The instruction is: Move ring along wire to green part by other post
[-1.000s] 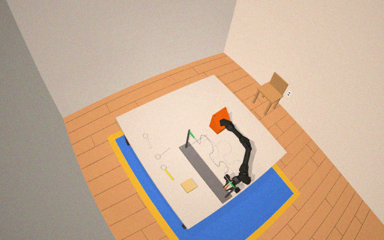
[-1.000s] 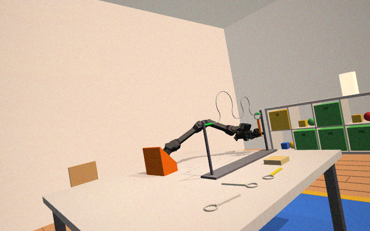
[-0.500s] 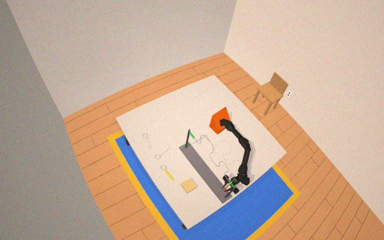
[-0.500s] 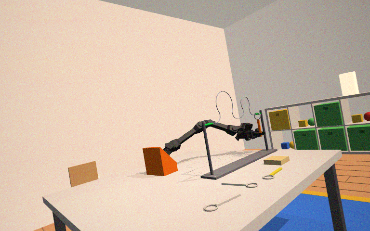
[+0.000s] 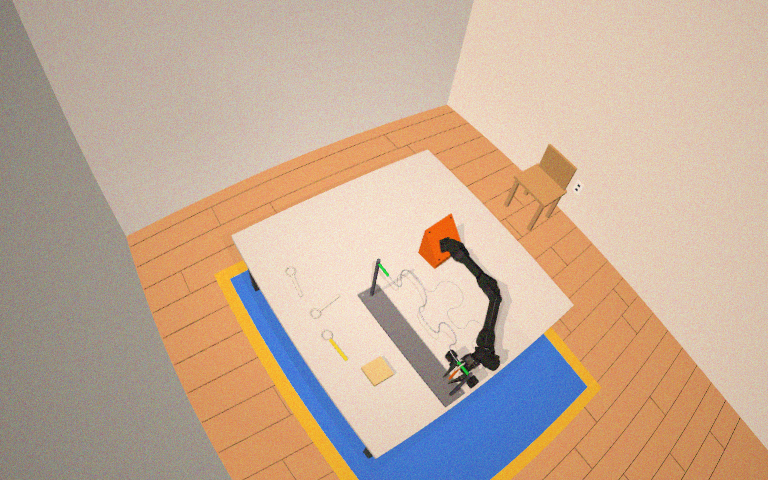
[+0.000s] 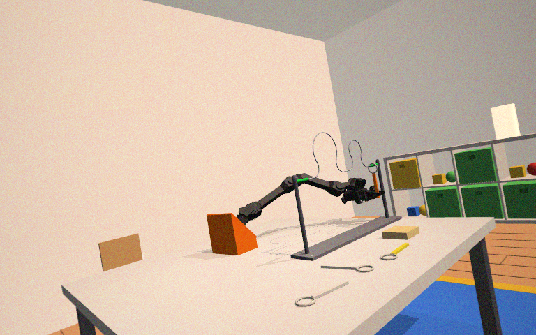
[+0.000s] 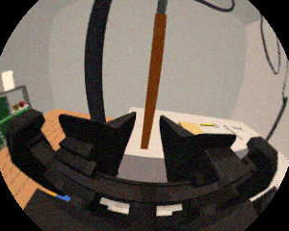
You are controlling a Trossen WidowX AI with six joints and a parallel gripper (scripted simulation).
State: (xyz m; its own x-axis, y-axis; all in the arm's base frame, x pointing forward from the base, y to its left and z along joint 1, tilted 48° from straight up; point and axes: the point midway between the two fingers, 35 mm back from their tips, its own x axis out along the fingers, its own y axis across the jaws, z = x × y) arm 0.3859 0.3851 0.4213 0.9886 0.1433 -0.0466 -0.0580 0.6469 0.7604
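Note:
The ring (image 6: 372, 172) hangs around the green wire part (image 6: 372, 165) (image 5: 462, 367) beside one post (image 6: 382, 188) (image 7: 93, 63). Its orange handle (image 6: 375, 182) (image 5: 453, 373) (image 7: 155, 82) points down. My gripper (image 7: 147, 116) (image 6: 380, 193) is partly open, with the handle's lower end between its fingertips and gaps on both sides in the wrist view. The other green part (image 6: 303, 180) (image 5: 383, 270) is at the far post (image 6: 301, 216) (image 5: 375, 278), nearer the orange arm base. The ring's top is out of the wrist view.
The thin grey wire (image 6: 322, 132) rises and dips in two humps between the posts. The grey base bar (image 5: 403, 336) (image 6: 345, 236) lies below. A tan block (image 5: 377, 371) (image 6: 399, 232), a yellow-handled ring (image 5: 337, 349) (image 6: 399, 249) and two grey rings lie on the table.

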